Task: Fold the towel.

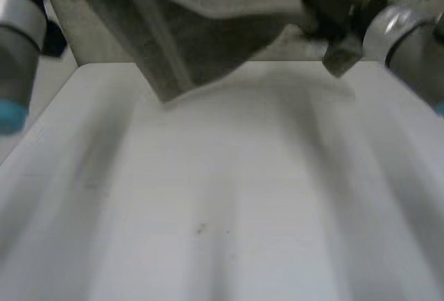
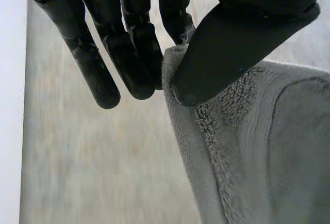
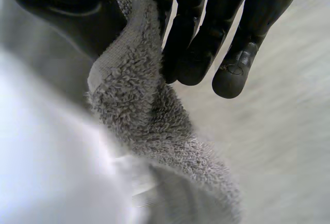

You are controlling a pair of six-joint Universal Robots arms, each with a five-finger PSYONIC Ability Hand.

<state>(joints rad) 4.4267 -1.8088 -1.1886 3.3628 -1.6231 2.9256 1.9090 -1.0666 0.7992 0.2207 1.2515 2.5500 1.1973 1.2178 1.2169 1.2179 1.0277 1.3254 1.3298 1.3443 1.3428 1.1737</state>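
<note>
My L hand [image 2: 242,43] pinches the towel [image 2: 258,146] at its top edge, thumb vs fingers. R hand [image 3: 201,38] pinches a hemmed corner the same way. Towel hangs over the table [image 1: 222,211], at its far edge. Low tip is near the table; can't tell if touching.

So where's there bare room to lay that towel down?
The white table is bare everywhere in front of the hanging towel. It's crowded only at the far end, where the left robot hand and right robot hand pinch the towel.
</note>
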